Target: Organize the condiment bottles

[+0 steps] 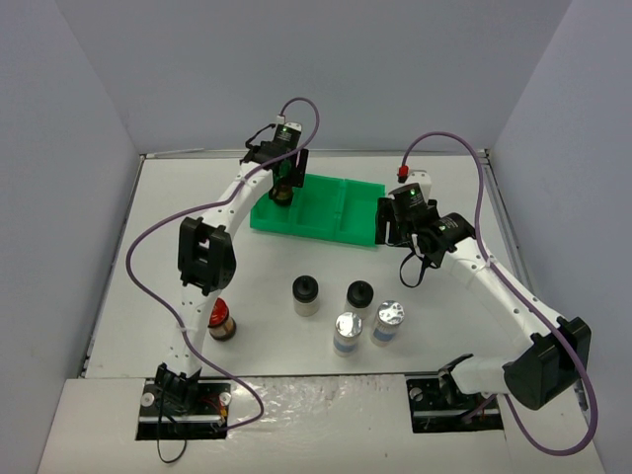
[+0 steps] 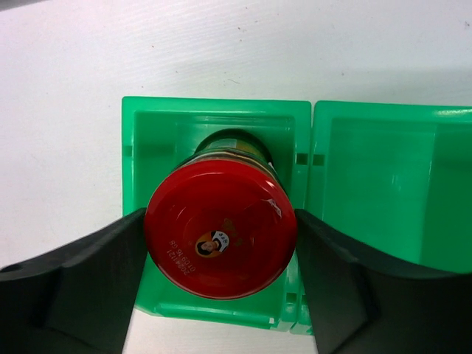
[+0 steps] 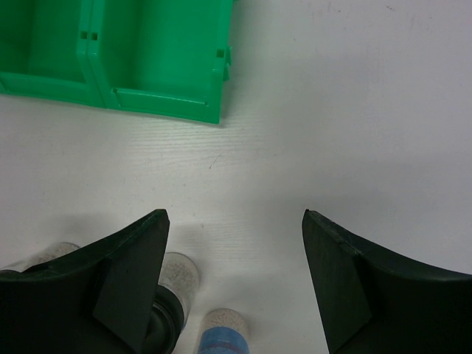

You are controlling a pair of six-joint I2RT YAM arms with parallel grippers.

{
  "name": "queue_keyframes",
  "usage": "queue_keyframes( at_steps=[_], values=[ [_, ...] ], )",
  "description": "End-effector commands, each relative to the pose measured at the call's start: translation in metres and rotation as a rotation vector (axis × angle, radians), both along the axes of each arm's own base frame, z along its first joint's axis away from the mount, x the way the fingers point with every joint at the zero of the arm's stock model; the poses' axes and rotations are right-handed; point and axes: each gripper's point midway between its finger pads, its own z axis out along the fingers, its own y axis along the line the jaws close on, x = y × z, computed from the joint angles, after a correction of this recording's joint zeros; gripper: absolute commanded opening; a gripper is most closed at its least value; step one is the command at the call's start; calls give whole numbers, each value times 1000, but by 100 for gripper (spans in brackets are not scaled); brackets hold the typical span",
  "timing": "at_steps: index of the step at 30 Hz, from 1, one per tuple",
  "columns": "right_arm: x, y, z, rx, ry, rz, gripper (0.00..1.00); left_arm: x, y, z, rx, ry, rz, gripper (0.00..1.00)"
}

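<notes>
Left wrist view: placing step, left claw (image 2: 220, 221) opening around red-capped jar (image 2: 217, 232) inside green tray's (image 2: 147, 118) left-end compartment, right claw (image 3: 234, 221) gaping empty beside tray; next, likely lifting straight clear.

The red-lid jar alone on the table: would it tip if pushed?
Probably not easily: the red-lid jar looks squat and stands upright. Its dark filling suggests it is fairly heavy. Once on its side, the round body would likely roll.
</notes>
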Motion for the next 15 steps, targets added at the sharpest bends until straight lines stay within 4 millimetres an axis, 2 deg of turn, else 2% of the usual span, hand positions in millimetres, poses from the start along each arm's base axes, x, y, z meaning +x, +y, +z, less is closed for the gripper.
queue_keyframes(
  at_steps=[1,4,9,15],
  values=[
    [5,-4,14,7,-61,-25,72,18,9,81,-43,-215,30,80],
    [5,-4,15,5,-62,-27,73,19,10,83,-37,-226,34,85],
    [5,-4,14,4,-60,-25,74,17,12,86,-28,-229,35,85],
    [5,-4,17,7,-68,-28,75,6,23,120,-19,-281,62,86]
  ],
)
